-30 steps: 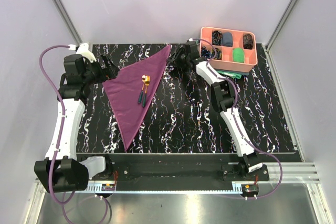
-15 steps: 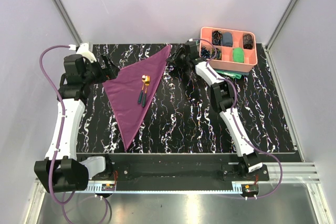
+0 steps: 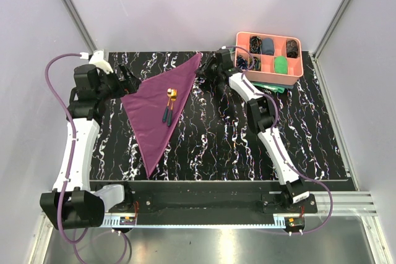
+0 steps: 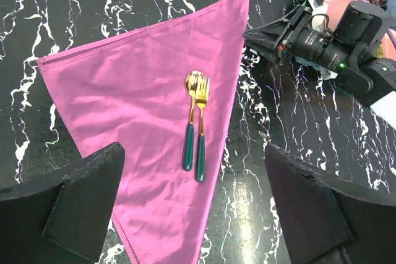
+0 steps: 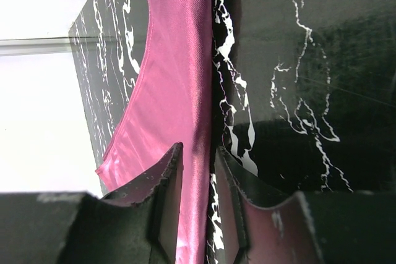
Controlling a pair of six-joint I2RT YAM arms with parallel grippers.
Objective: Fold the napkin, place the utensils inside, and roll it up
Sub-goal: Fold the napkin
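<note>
Now straddling with the right gripper (image 5: pixel 198 149) the long edge of the plum-purple soft cloth napkin (image 5: pixel 173 72) near its far corner, jaws narrowly apart with the cloth between them. Not yet pinching, as far as can be told.

Judging this as taking hold of that corner to begin wrapping over the cutlery. Calling for a pinch on every layer right at the hem, not on the black, white-veined tabletop (image 3: pixel 235 146) beneath. Calling then for lifting only a little and carrying the corner low across, so as not to be dragging the whole cloth or knocking the cutlery out of line.

Holding the left gripper (image 3: pixel 127 76) spread wide and empty high above the napkin's left corner, too high for pinning that side.

Lying flat on the table's far left part as a triangle, long edge running from the far corner by the right gripper down to a narrow tip pointing at the near edge.

Resting side by side on it, just inside that edge: the slim gold-headed spoon and fork with dark teal handles (image 4: pixel 197 134), heads pointing far, handles near, long axes roughly along the edge.
</note>
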